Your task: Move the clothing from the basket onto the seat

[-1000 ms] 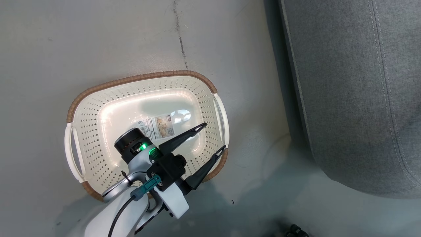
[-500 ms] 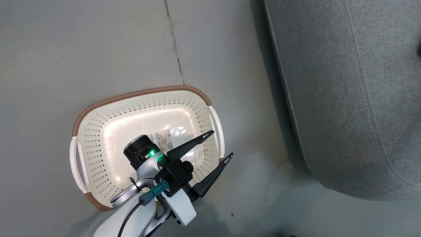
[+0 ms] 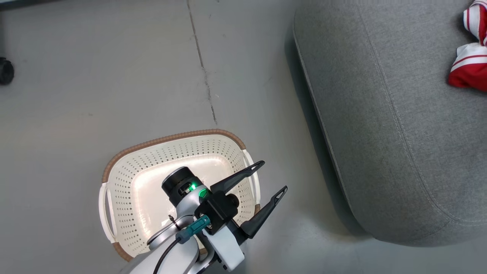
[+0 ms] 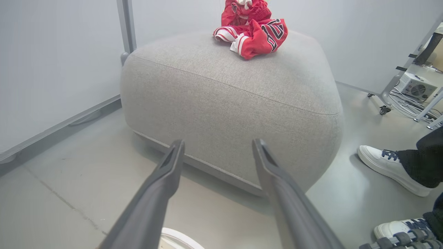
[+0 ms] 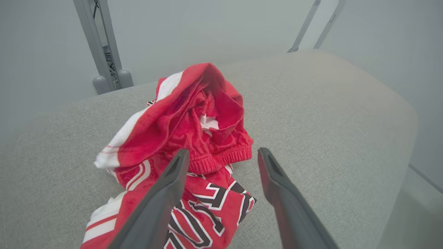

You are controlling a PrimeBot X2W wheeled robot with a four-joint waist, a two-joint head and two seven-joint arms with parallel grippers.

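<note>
Both grippers are holding their fingers wide apart, the left gripper point(image 3: 274, 176) over the bare-looking basket point(image 3: 171, 139), the right gripper point(image 5: 224, 150) just above the red jerseys point(image 5: 193, 138) lying on the grey seat point(image 3: 380, 114), so the drop-off is looking done and next it probably just needs lifting away.

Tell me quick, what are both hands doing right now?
Left hand: open, holding nothing.
Right hand: open, holding nothing; the clothes lie on the seat.

Lab-like test space: pale partition panels point(image 4: 52, 62) (castored metal frames point(image 4: 394, 83)), bare grey concrete floor point(image 3: 114, 76), white vented equipment box point(image 4: 413, 86), loose cables point(image 4: 405, 105).
</note>
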